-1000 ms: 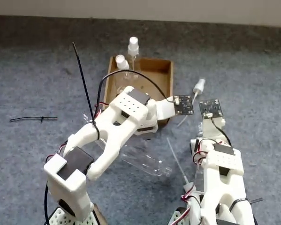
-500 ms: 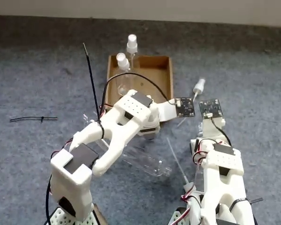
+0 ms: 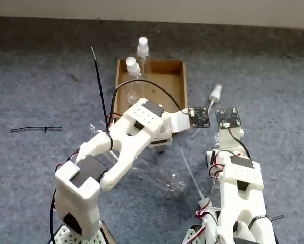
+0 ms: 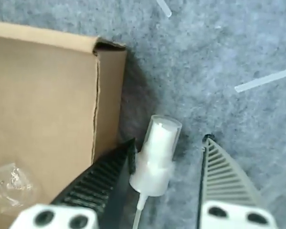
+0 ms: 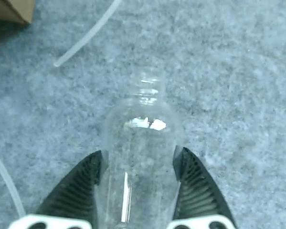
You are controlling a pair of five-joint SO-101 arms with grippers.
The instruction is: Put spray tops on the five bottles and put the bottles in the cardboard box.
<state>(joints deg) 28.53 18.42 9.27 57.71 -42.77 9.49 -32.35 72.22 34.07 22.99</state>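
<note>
— On the grey carpet, just beside the cardboard box [image 4: 47,95]: what is logged for the spray top [image 4: 157,155]?

— Entry 1. White spray top lies by the box's outer corner, with its thin tube attached. Left gripper [image 4: 169,143] straddles it, jaws spread. The dark finger [image 4: 104,171] sits right against the top's collar; whether it touches, cannot tell. The pale finger [image 4: 219,171] stands apart from it. Top not pinched.

— Right side?

— Entry 2. Right gripper [image 5: 140,153] has its jaws pressed against both flanks of a clear uncapped bottle [image 5: 143,119]. The threaded neck points away from the wrist, with carpet beyond it.

— Box contents?

— Entry 3. High view: two capped bottles [image 3: 133,68] stand upright, close together, at the box's far left corner. Whether the farther one is inside the rear wall, cannot tell. Left arm [image 3: 121,147] reaches over the box's near edge.

— Anything else on the carpet?

— Entry 4. A second clear bottle [image 3: 159,175] lies on its side, partly under the left arm. Another spray top with its tube [image 3: 192,175] attached lies between it and the right arm [image 3: 238,188]. A black cable tie [image 3: 35,128] lies well off to the left.
</note>
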